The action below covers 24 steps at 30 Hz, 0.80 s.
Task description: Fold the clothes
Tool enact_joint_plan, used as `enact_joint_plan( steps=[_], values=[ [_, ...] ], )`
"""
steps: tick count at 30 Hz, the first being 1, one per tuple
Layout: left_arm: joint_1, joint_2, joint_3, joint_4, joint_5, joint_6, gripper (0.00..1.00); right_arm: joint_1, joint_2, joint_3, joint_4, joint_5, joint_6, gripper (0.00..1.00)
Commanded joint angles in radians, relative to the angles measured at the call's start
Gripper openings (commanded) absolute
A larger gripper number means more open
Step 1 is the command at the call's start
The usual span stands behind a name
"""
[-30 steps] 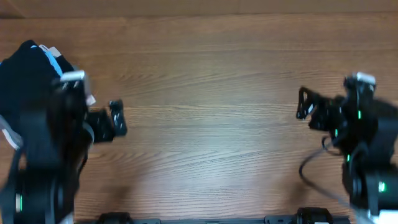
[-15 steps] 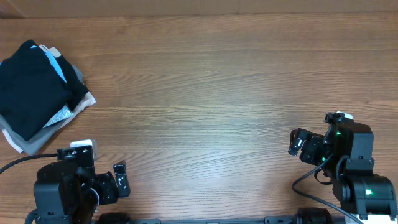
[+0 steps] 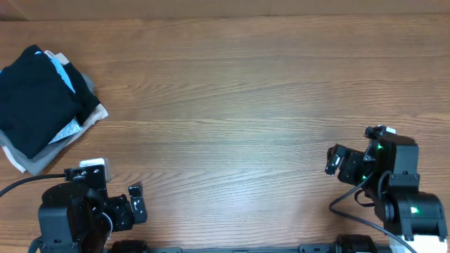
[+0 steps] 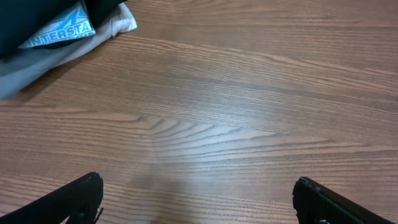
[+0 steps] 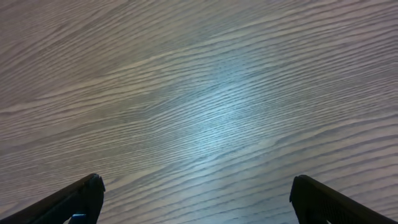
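The clothes, a black T-shirt (image 3: 31, 98), lie bundled on top of a small pile at the table's far left. A corner of the black fabric (image 4: 31, 15) shows at the top left of the left wrist view. My left gripper (image 3: 138, 200) sits near the front edge, below and to the right of the pile, well apart from it. Its fingers are spread wide in its wrist view (image 4: 198, 199) with only bare wood between them. My right gripper (image 3: 332, 159) is at the front right, open (image 5: 198, 199) over bare wood.
Under the black shirt lie a light blue garment with white print (image 4: 62, 31), a grey one (image 3: 21, 160) and a beige one (image 3: 97, 114). The wooden table (image 3: 232, 105) stretches between the arms. A cable (image 3: 14, 186) runs off the left arm.
Both arms have drawn back from mid-table to the front edge, and the left arm no longer covers the pile. Over the last half second they barely moved.
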Motion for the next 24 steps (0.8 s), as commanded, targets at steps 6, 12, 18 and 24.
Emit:
enact_joint_plan(
  steps=[6,12,18,24],
  values=[
    [-0.006,-0.011,-0.003,0.001,-0.013,-0.006,1.00,0.004,-0.265,-0.119,0.226,0.026,-0.072,1.00],
    [-0.006,-0.011,-0.003,0.001,-0.013,-0.007,1.00,0.040,-0.543,-0.448,0.566,-0.068,-0.086,1.00],
    [-0.006,-0.011,-0.003,0.001,-0.013,-0.007,1.00,0.085,-0.720,-0.600,0.768,-0.066,-0.121,1.00],
    [-0.006,-0.011,-0.003,0.001,-0.013,-0.006,1.00,0.085,-0.769,-0.717,0.996,-0.064,-0.285,1.00]
  ],
)
